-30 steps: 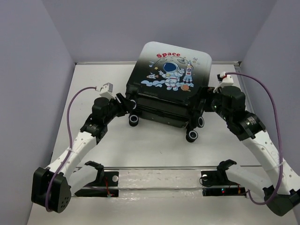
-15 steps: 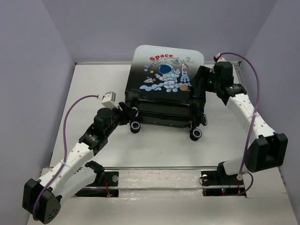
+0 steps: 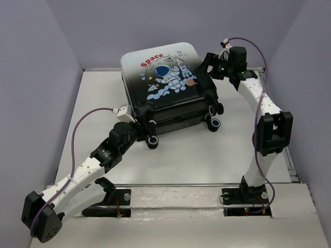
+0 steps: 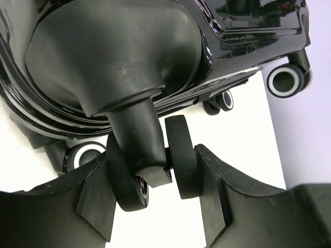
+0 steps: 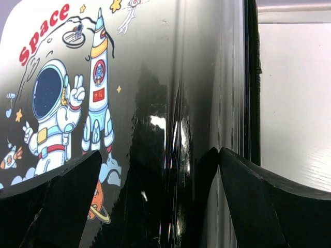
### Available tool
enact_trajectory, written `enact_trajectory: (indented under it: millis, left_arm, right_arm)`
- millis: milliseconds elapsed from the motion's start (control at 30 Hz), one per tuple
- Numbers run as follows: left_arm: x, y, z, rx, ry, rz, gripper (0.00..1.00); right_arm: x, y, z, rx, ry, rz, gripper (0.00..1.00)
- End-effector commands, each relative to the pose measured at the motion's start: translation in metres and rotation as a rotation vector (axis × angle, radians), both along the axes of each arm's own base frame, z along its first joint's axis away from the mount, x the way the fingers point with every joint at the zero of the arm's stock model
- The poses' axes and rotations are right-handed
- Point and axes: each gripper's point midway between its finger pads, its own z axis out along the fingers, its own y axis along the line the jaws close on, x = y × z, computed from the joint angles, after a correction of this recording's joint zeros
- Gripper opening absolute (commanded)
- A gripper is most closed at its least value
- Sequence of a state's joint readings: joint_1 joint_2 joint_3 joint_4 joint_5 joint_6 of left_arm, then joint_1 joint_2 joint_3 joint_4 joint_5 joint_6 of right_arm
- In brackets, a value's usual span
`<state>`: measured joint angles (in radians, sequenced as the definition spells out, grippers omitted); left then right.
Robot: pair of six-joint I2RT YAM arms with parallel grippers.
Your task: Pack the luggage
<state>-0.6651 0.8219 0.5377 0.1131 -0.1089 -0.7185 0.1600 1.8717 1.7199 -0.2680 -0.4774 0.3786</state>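
The luggage (image 3: pixel 160 77) lies shut and flat at the back of the table, print side up, turned so its wheels face near and right. It fills the left wrist view (image 4: pixel 114 51) and the right wrist view (image 5: pixel 62 103). My left gripper (image 3: pixel 143 125) is at its near-left corner, shut on a black double caster wheel (image 4: pixel 181 155); one finger (image 4: pixel 95 199) presses each side of the wheel. My right gripper (image 3: pixel 209 62) is open at the far right side of the shell. Its fingers (image 5: pixel 269 206) straddle the glossy black edge, and the right tip touches it.
Two more wheels (image 3: pixel 215 123) stick out at the luggage's near-right corner, and another (image 3: pixel 152 141) lies just ahead of my left gripper. A metal rail (image 3: pixel 176 187) crosses the near edge between the arm bases. Walls close the table at left, back and right.
The luggage has slid back and left and turned counter-clockwise. My right arm has swung far back along its right side. My left arm has moved only slightly, staying at the near-left wheel.
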Motion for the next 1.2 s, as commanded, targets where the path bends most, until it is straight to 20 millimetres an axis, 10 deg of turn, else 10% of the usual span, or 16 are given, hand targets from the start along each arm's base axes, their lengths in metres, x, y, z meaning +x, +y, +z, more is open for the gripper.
enact_trajectory:
  millis: [0, 133, 200, 267, 300, 367, 400, 433, 500, 567, 667, 867, 1167]
  left_arm:
    - [-0.020, -0.045, 0.101, -0.193, -0.278, -0.235, 0.06]
    - [-0.017, -0.041, 0.125, -0.222, -0.316, -0.206, 0.06]
    - [-0.013, -0.042, 0.131, -0.223, -0.321, -0.198, 0.06]
    - [-0.012, -0.043, 0.140, -0.232, -0.335, -0.198, 0.06]
    - [-0.009, -0.044, 0.139, -0.227, -0.333, -0.194, 0.06]
    - [-0.007, -0.045, 0.143, -0.233, -0.340, -0.187, 0.06]
    - [-0.006, -0.044, 0.144, -0.235, -0.342, -0.183, 0.06]
    - [-0.005, -0.044, 0.145, -0.235, -0.344, -0.175, 0.06]
    - [-0.004, -0.042, 0.146, -0.231, -0.347, -0.171, 0.06]
    - [0.000, -0.034, 0.151, -0.215, -0.356, -0.128, 0.06]
    - [-0.001, -0.029, 0.160, -0.211, -0.373, -0.111, 0.06]
    - [-0.003, -0.027, 0.164, -0.214, -0.378, -0.108, 0.06]
    - [-0.007, -0.029, 0.160, -0.219, -0.364, -0.127, 0.06]
  right_arm:
    - [-0.052, 0.048, 0.103, 0.070, -0.203, 0.219, 1.00]
    - [-0.109, 0.016, 0.168, 0.010, -0.398, 0.122, 1.00]
    - [-0.129, 0.005, 0.145, -0.015, -0.395, 0.093, 1.00]
    - [-0.173, -0.006, 0.164, 0.014, -0.499, 0.081, 1.00]
    - [-0.185, -0.002, 0.115, 0.019, -0.419, 0.107, 1.00]
    - [-0.220, -0.006, 0.117, 0.092, -0.494, 0.108, 0.85]
    - [-0.229, -0.004, 0.104, 0.118, -0.494, 0.115, 0.70]
    - [-0.234, -0.004, 0.048, 0.123, -0.400, 0.109, 0.33]
    - [-0.245, -0.010, 0.031, 0.171, -0.418, 0.071, 0.11]
    - [-0.252, -0.009, -0.017, 0.187, -0.359, 0.067, 0.07]
    - [-0.247, -0.018, -0.051, 0.196, -0.340, -0.010, 0.10]
    - [-0.211, -0.042, -0.091, 0.162, -0.303, -0.220, 0.51]
    - [-0.163, -0.046, -0.095, 0.085, -0.394, -0.275, 0.52]
